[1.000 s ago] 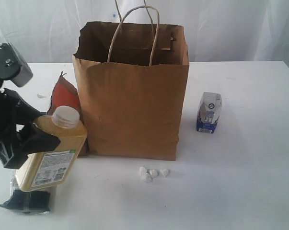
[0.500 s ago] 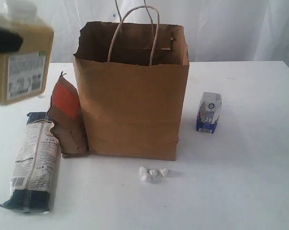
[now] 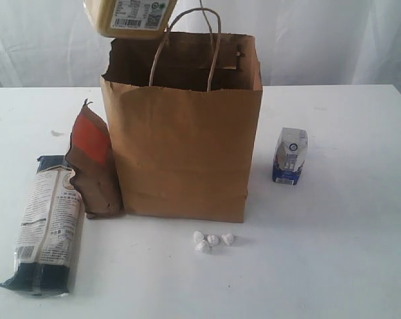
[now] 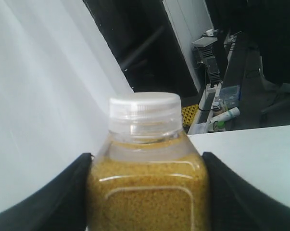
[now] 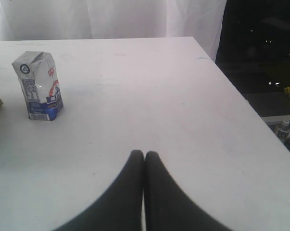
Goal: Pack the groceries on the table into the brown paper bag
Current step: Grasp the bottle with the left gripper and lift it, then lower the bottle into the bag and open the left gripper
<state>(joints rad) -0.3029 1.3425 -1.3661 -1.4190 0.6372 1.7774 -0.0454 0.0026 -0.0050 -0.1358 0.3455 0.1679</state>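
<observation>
The yellow-grain bottle (image 3: 129, 16) with a white cap hangs at the top edge of the exterior view, just above the left rear rim of the brown paper bag (image 3: 183, 146). Only its lower part shows there. My left gripper (image 4: 145, 159) is shut on the bottle (image 4: 147, 192), with a black finger on each side. The noodle packet (image 3: 47, 222), the brown-red pouch (image 3: 92, 163), the blue-white carton (image 3: 290, 156) and the tiny white lumps (image 3: 212, 240) rest on the table (image 3: 333, 252). My right gripper (image 5: 144, 154) is shut and empty above the table, away from the carton (image 5: 38, 85).
The bag stands upright and open, its handles (image 3: 187, 46) raised. The pouch leans against the bag's left side, and the noodle packet lies flat beside it. The table's right edge (image 5: 241, 101) drops to a dark floor.
The bottle has risen from low at the left beside the pouch, up and to the right, to just above the bag's rim. The left arm has left the exterior view.
</observation>
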